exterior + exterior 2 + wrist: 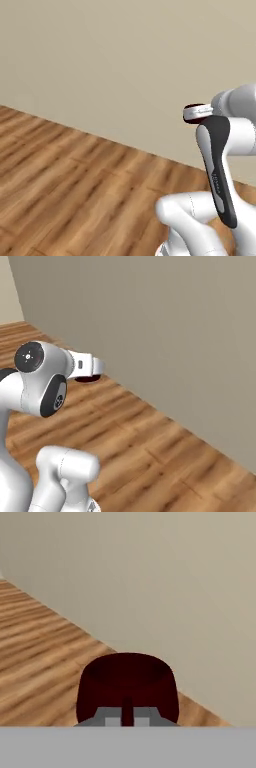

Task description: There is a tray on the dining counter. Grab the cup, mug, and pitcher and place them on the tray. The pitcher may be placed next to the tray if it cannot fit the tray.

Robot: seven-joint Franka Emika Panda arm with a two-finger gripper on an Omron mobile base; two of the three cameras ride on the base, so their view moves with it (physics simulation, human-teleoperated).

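We log pincer [128,719] pressed together on handle of mug, mug hanging just ahead of fingertips, mouth away from camera. Wood floor [60,180] and beige wall [165,326] ahead; tray, bench unseen. We judge: carry pending, base must turn toward bench.

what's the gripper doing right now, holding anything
Gripper: shut on the dark red mug, carried above the wooden floor.

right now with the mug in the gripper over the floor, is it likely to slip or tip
The mug looks stiff and squat, so it probably won't flex. The gripper seems to pinch only the handle, so it may pivot if the base jolts. It hangs over the wooden floor; a drop could break it.
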